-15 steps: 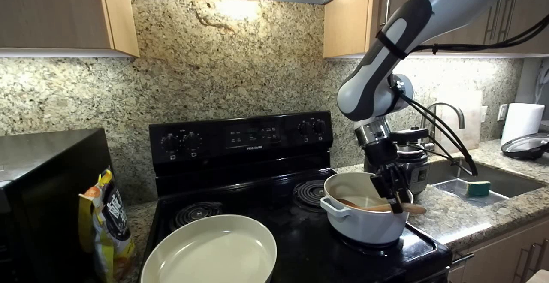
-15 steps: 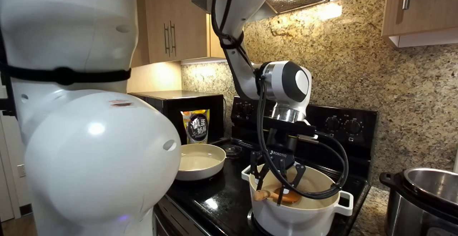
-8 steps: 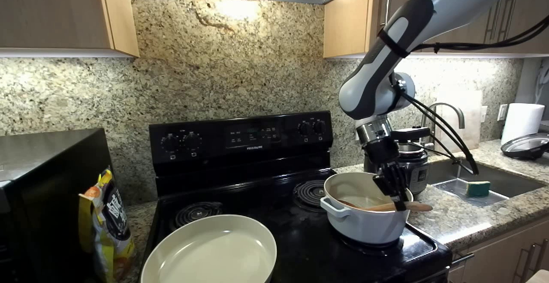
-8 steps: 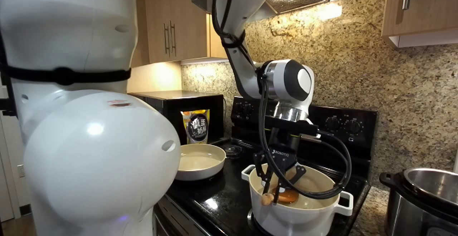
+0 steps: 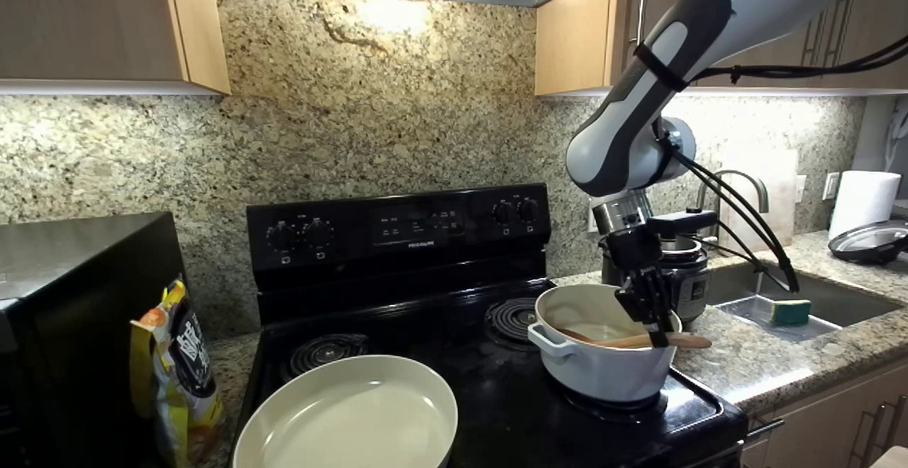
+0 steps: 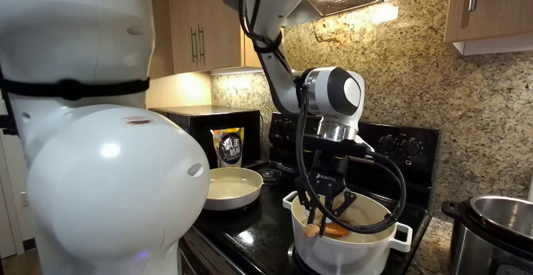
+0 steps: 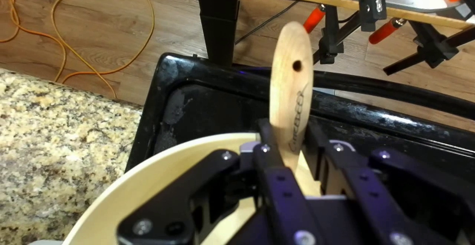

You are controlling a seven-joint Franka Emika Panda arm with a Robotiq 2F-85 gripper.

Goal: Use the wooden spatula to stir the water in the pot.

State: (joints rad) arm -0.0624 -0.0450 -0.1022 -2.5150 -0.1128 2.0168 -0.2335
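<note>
The tool (image 7: 289, 133) is clamped on the handle of the wooden spatula (image 7: 293, 78), its fingers (image 7: 265, 135) against either edge and the holed end jutting out past them. The spatula slants over the rim of the white pot (image 5: 606, 376), its darker blade (image 6: 337, 229) down inside in both exterior views and its handle end outside. Whether the pot holds water is hard to tell.

The pot sits on the black stove (image 5: 496, 411), apart from a shallow cream pan (image 6: 239, 202). Just behind the pot in an exterior view, a steel cooker (image 5: 691, 301) stands on the granite worktop (image 5: 741, 372). A green-and-yellow sponge (image 5: 790, 312) shows in the sink (image 5: 869, 305).

Compared with a second earlier, the fingers look closer together, the spatula's handle end has shifted slightly, and the pot has moved a little.
</note>
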